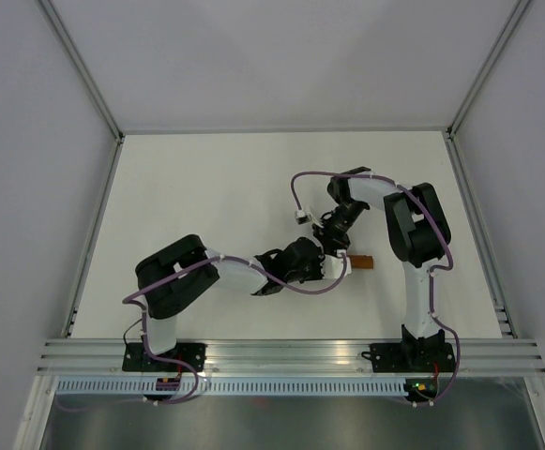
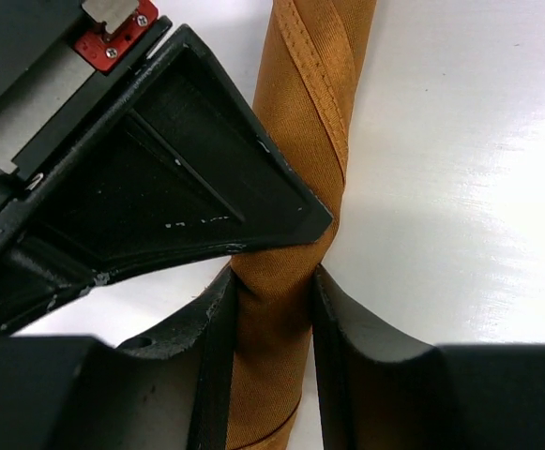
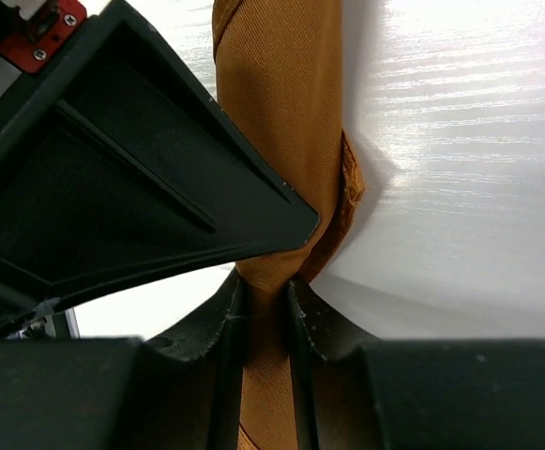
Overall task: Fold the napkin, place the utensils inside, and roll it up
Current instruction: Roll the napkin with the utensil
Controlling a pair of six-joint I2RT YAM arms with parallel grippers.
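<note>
Two grippers grasp the rolled napkin [image 2: 300, 141] on the table [image 2: 460, 187]: we see the left gripper [image 2: 274, 291] clasping its sides and the right gripper [image 3: 267, 300] pinching it more narrowly.

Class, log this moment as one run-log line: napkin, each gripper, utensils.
napkin: rolled into a tube | left gripper: closed on napkin | right gripper: closed on napkin | utensils: not visible
</note>
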